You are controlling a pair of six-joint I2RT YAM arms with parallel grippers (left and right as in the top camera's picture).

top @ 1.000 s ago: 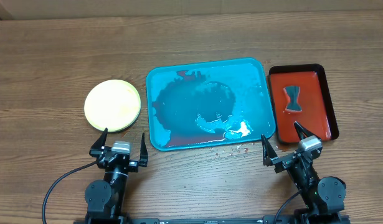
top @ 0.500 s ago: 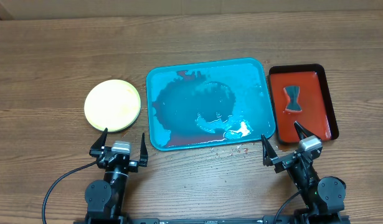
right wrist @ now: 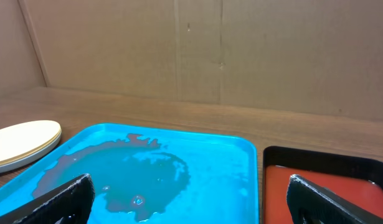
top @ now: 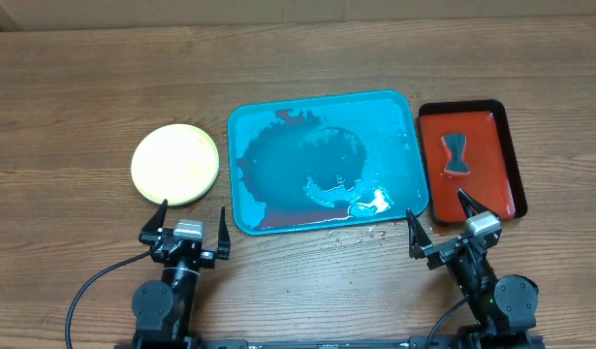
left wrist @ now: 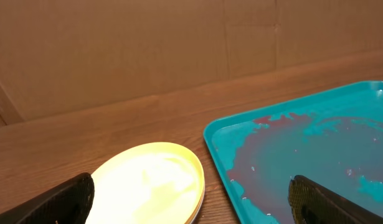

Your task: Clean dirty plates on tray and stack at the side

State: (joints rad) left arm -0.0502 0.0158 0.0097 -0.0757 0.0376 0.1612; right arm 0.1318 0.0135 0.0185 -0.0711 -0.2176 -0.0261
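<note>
Wood table [top: 84, 87], cardboard wall behind. Turquoise tray [top: 385, 126] at centre, wet, red sauce smears along its far-left and near-left parts. Red dark-rimmed tray [top: 491, 184] just right of it, holding a dark bow-tie-shaped item [top: 457, 155]. Plates [top: 175, 163] stacked on the table left of the turquoise tray, top one yellow-green, looks clean. Left gripper [top: 192, 208] and right gripper [top: 436, 206] at near edge, both w/ fingers spread, holding nothing. Red specks [top: 360, 234] on the table by the tray front.
</note>
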